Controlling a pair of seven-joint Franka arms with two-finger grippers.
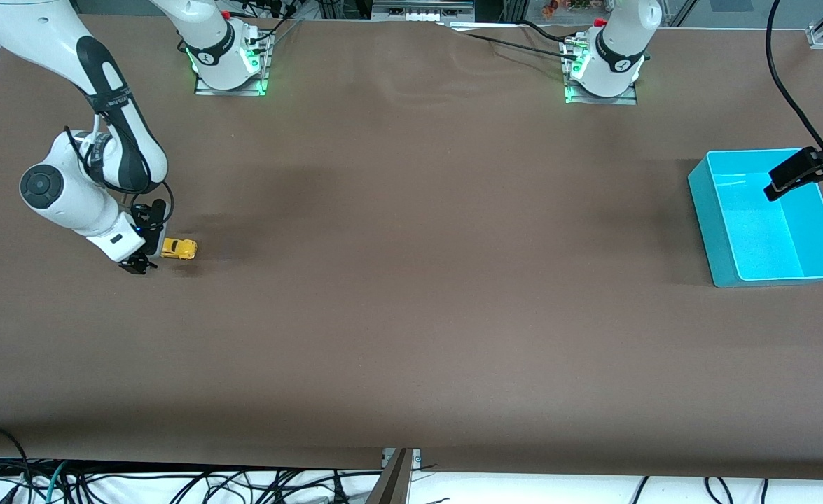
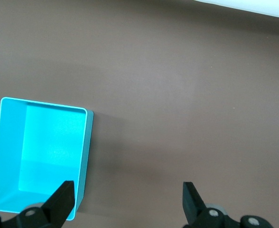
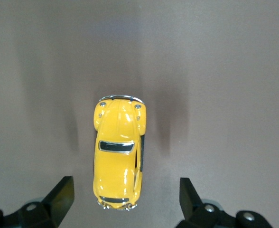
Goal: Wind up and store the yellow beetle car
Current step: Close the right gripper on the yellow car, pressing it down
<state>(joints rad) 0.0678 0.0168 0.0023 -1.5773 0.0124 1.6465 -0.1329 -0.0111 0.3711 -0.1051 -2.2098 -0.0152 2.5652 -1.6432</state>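
The yellow beetle car [image 1: 178, 248] stands on its wheels on the brown table near the right arm's end. My right gripper [image 1: 141, 264] is down low right beside it. In the right wrist view the car [image 3: 118, 159] lies lengthwise, one end just between the spread fingers of the right gripper [image 3: 124, 186]. Both fingers stand clear of its sides, so this gripper is open and holds nothing. My left gripper [image 1: 779, 187] hangs over the turquoise bin [image 1: 716, 238] at the left arm's end, open and empty [image 2: 127, 189], with the bin [image 2: 84, 156] below one fingertip.
The bin has nothing in it. Both arm bases [image 1: 229, 66] [image 1: 602, 73] stand along the table's edge farthest from the front camera. Cables [image 1: 173, 483] hang below the table edge nearest that camera.
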